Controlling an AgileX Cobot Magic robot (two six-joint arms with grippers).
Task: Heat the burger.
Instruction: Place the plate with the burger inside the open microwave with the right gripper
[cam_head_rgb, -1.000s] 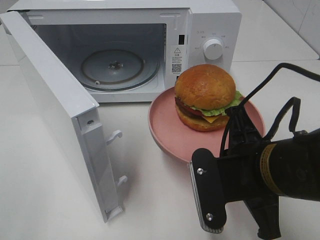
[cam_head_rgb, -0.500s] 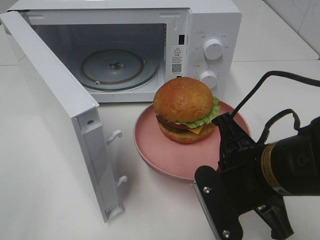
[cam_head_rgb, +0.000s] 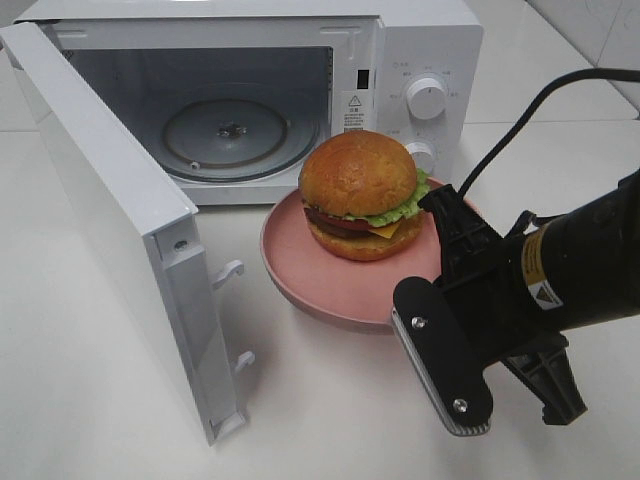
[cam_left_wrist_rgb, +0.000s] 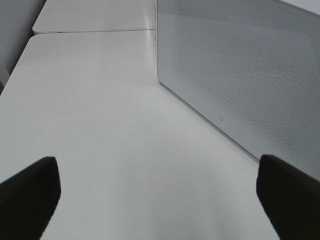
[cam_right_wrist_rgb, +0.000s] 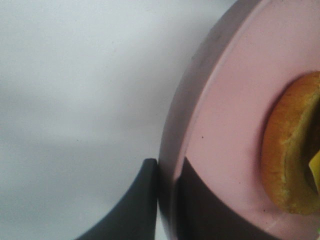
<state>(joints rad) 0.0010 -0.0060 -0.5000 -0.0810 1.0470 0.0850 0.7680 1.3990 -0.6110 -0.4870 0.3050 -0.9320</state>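
Observation:
The burger (cam_head_rgb: 358, 190), with its golden bun, lettuce and cheese, stands on a pink plate (cam_head_rgb: 320, 275) in front of the open microwave (cam_head_rgb: 420, 40), near its knobs. My right gripper (cam_head_rgb: 443, 212) is shut on the plate's right rim. In the right wrist view its two dark fingers (cam_right_wrist_rgb: 167, 167) pinch the plate's edge (cam_right_wrist_rgb: 225, 100), with the burger's lower bun (cam_right_wrist_rgb: 290, 145) beside them. My left gripper (cam_left_wrist_rgb: 160, 200) is open and holds nothing. It faces the outside of the microwave door (cam_left_wrist_rgb: 240, 75) and does not show in the exterior high view.
The microwave door (cam_head_rgb: 110, 200) swings out to the left toward the table's front. Inside, the glass turntable (cam_head_rgb: 228, 135) is bare. Two knobs (cam_head_rgb: 427, 98) sit on the right panel. A black cable (cam_head_rgb: 520, 120) arcs over my right arm.
My right gripper has carried the plate with the burger leftward and toward the microwave, and the arm has risen. The left gripper shows in no earlier frame.

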